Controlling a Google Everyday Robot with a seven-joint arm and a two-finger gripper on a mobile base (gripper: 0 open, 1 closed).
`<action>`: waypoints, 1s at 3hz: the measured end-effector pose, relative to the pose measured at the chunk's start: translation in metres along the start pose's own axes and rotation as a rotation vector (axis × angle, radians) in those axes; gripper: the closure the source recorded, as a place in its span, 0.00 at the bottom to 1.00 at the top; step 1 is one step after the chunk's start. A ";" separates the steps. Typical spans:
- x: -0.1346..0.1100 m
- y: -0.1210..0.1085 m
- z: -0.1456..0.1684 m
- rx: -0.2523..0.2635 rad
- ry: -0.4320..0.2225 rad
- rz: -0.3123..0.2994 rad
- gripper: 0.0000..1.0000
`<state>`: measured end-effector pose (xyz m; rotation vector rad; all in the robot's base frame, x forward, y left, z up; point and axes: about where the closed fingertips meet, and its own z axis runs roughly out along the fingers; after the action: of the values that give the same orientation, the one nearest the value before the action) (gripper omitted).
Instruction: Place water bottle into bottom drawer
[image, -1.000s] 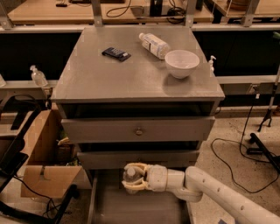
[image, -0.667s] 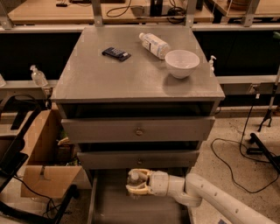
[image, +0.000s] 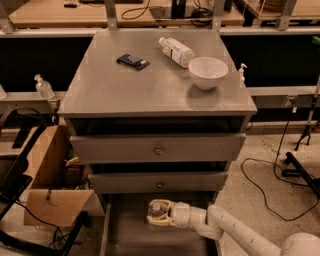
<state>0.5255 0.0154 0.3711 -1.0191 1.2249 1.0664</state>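
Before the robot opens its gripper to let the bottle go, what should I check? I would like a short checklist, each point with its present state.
1. The bottom drawer is pulled open: ok.
2. The gripper is inside the drawer, low at its back, shut around the water bottle: ok.
3. The held bottle stands upright, cap on top: ok.
4. The bottle's base rests on the drawer floor: cannot tell, the fingers hide it.
5. The held bottle is the right one, not the other bottle lying on the cabinet top beside the bowl: ok.
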 end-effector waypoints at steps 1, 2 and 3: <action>0.001 -0.006 -0.002 0.008 0.000 -0.005 1.00; 0.024 -0.011 0.009 -0.007 -0.013 0.024 1.00; 0.070 -0.013 0.032 -0.056 -0.043 0.073 1.00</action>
<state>0.5480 0.0490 0.3044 -0.9954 1.2103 1.1795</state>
